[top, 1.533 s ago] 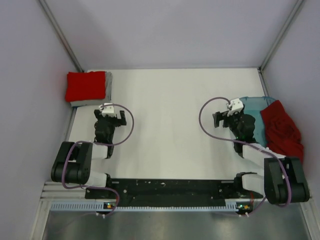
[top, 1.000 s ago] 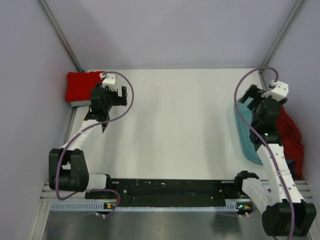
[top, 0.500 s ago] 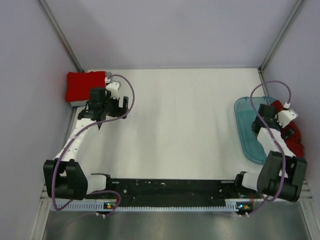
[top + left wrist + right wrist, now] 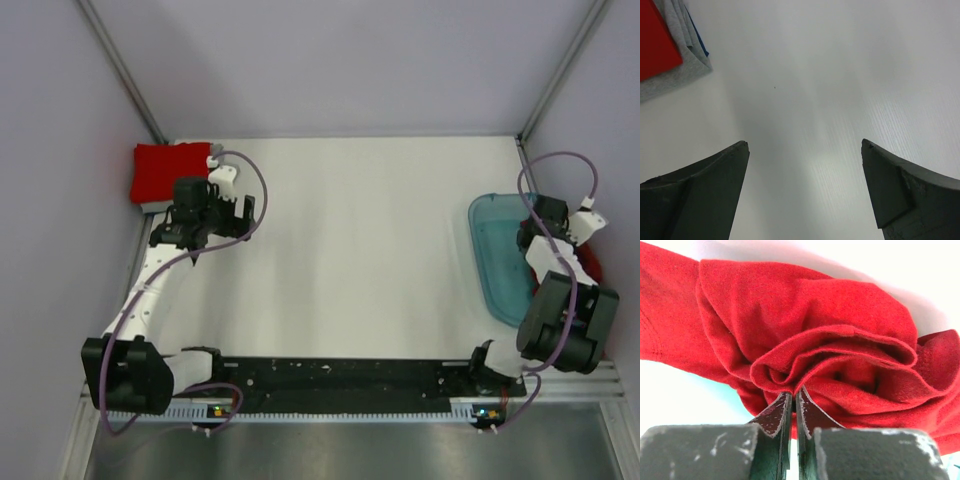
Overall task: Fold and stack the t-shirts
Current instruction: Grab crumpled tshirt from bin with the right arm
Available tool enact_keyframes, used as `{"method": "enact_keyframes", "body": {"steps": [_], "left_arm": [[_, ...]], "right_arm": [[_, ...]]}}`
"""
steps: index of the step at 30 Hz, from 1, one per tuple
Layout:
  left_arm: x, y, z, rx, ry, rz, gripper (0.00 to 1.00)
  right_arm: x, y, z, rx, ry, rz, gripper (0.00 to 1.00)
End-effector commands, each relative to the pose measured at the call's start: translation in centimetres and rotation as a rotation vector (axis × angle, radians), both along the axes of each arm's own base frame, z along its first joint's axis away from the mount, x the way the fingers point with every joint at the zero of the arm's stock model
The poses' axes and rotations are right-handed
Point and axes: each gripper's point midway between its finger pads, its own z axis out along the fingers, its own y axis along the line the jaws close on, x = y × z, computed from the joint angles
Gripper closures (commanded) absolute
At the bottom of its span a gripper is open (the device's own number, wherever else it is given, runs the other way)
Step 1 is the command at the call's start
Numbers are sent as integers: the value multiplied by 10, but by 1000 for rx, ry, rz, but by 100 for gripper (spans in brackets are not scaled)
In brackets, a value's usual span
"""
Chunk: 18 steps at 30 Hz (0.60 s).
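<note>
The dark red t-shirt [image 4: 835,335] lies crumpled, not folded, at the far right edge of the table [image 4: 370,240]. In the overhead view only a sliver of it [image 4: 594,262] shows past the right arm, just beside the outer side of the translucent teal tub [image 4: 497,262]. From the right wrist camera the cloth bunches into deep rolled folds, with a hemmed edge curling across the middle. The right gripper [image 4: 792,396] has its fingers pressed almost together on the lowest of those folds, so that a thin pleat of dark red cloth is pinched between the tips. In the overhead view that gripper [image 4: 572,240] sits low over the shirt, its arm bent tightly back over its own base. Well apart, in the far left corner of the table, the brighter red t-shirt [image 4: 165,170] lies as a flat folded rectangle on top of the folded grey t-shirt [image 4: 687,67], whose layered edge sticks out from under it and shows a thin blue strip between the layers. The left gripper [image 4: 804,143] hovers just beside this stack over bare white table, its fingers spread wide and holding nothing. From above it [image 4: 207,225] stands just on the near side of the stack.
</note>
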Motion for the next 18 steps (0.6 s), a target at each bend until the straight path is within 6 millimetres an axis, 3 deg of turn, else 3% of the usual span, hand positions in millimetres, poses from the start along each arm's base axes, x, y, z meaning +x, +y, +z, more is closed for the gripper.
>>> {"method": "enact_keyframes", "body": {"steps": [1,5,9,13,14,16,18], "left_arm": [[2,3,25,22,-79,-9,2],[3,5,26,34,-89,-8,3],[6,5,29,29,-101,2,3],[8,5,35,28,-116,5,3],[9,6,37,28,-119,6,3],[9,5,40,22,-122,4,3],[10,5,43,20,-128,3,2]], "right_arm": [[2,-4,32,-39,-119,47,100],[9,2,77,-113,-244,149,100],[26,26,153,-196,-471,362,100],[31,58,242,-292,-658,538,100],[30,67,272,-323,-714,586,100],[29,98,331,-370,-810,730,100],[24,141,394,-429,-924,931,100]]}}
